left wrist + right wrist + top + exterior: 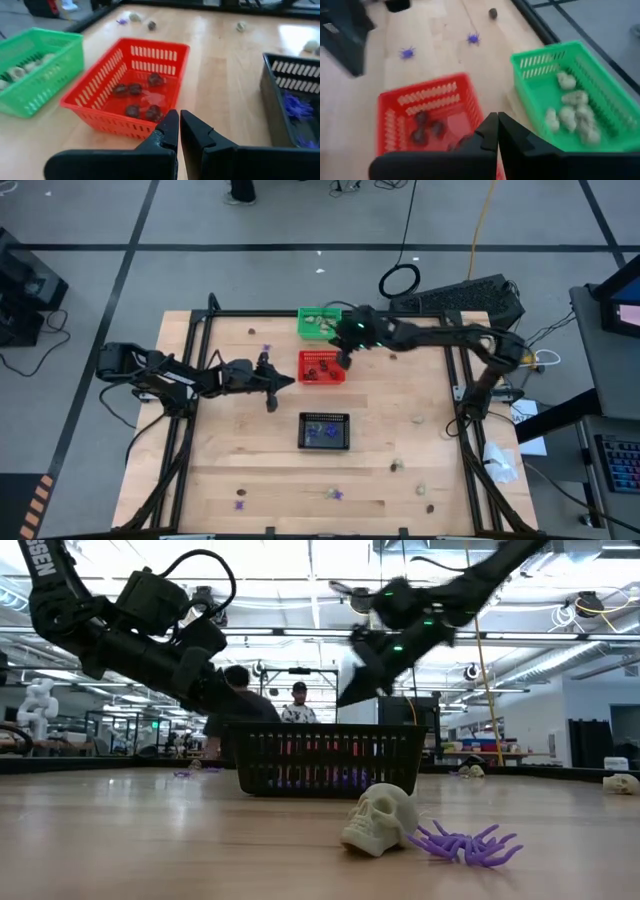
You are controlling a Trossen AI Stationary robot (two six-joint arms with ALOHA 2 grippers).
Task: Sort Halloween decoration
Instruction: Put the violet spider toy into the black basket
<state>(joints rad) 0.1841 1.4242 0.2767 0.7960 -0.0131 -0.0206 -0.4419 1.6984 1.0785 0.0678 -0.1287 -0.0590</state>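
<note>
A small pale cream plastic skull is seen nearest on the wooden table, touching a purple plastic spider lying just beside it. More purple, cream and dark trinkets are scattered loose along the near edge and elsewhere on the boards. Behind these stands the black rectangular mesh basket, in which purple spiders are held. Farther on, the red rectangular mesh basket is found with dark brown trinkets on its floor, and beside it the green rectangular mesh basket holds pale cream skulls. The left gripper is held above the table just beside the red basket, its fingers pressed together on nothing. The right gripper is poised over the red basket's edge nearest the green basket, likewise closed and empty.
</note>
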